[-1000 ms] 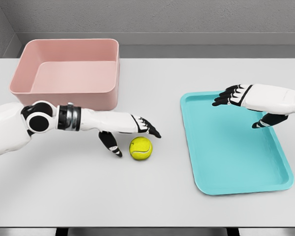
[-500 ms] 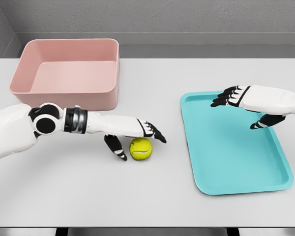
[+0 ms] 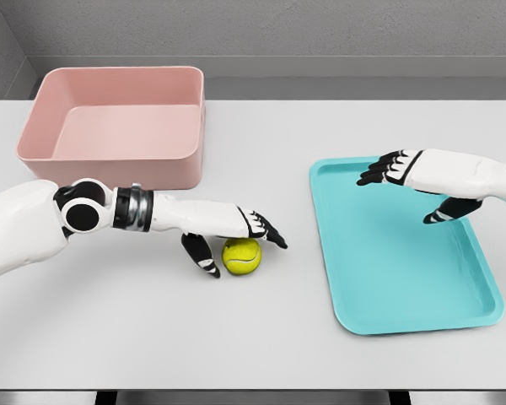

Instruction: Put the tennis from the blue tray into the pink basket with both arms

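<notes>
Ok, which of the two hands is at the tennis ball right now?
The left hand: its open fingers arch over the tennis ball on the table. The right hand hangs open above the blue tray, away from the ball.

You have two glossy white arms with smooth, rounded shells, each ending in a five-finger hand whose white back gives way to black fingers with pale bands at the knuckles and tips. On your left arm (image 3: 110, 215), a black circular joint cap with a white ring sits at the elbow, followed by a ribbed grey-and-black metallic collar before the slim white forearm and the left hand (image 3: 236, 236). Your right hand (image 3: 413, 181) shows the same white shell and black fingers; its forearm runs off the frame edge.
</notes>
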You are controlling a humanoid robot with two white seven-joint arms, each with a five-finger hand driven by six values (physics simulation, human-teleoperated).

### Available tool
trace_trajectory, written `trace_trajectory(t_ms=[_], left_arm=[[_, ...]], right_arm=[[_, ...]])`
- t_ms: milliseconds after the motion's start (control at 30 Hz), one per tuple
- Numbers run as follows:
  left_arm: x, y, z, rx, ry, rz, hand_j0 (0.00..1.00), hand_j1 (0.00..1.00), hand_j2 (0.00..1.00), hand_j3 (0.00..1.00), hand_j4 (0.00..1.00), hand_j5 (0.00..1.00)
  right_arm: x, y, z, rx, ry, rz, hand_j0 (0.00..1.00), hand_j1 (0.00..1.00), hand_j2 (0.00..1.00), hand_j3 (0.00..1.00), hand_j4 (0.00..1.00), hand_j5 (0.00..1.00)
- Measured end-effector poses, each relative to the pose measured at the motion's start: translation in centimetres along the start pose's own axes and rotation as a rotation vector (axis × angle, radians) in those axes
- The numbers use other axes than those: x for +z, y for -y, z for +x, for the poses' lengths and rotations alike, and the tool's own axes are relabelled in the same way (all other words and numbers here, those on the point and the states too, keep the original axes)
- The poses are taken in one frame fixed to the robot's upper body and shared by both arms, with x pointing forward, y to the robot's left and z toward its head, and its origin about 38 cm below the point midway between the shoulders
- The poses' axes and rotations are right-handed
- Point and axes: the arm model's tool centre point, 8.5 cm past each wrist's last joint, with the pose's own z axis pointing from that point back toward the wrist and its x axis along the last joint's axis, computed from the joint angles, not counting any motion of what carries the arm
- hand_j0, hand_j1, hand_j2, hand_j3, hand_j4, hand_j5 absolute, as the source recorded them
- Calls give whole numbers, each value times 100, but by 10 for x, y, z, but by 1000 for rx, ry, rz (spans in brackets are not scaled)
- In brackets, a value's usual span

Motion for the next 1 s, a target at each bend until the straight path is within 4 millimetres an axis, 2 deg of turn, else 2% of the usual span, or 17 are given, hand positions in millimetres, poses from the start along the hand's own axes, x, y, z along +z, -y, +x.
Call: trace_trajectory(t_ms=[100, 200, 267, 400, 633, 1000], left_arm=[[0, 1, -1, 0, -2, -4, 95, 95, 95, 95, 95, 95], [-1, 4, -2, 4, -4, -11, 86, 86, 86, 86, 86, 86], [-1, 5, -2, 8, -6, -14, 86, 86, 86, 86, 86, 86], [-1, 6, -3, 10, -9, -17, 79, 79, 79, 79, 79, 79], [-1, 8, -3, 11, -9, -19, 75, 75, 75, 75, 75, 75], [-2, 12, -4, 23, -7, -28, 62, 62, 62, 62, 62, 62]], right_arm=[[-1, 0, 0, -2, 1, 0, 100, 100, 100, 100, 100, 100], [-2, -1, 0, -4, 1, 0, 100, 100, 100, 100, 100, 100], [-2, -2, -1, -5, 1, 0, 100, 100, 100, 100, 100, 100], [-2, -2, -1, -6, 2, 0, 100, 100, 100, 100, 100, 100], [-2, -5, -1, -13, 1, 3, 100, 100, 100, 100, 100, 100], [-3, -12, -2, -26, -1, 22, 100, 100, 100, 100, 100, 100]])
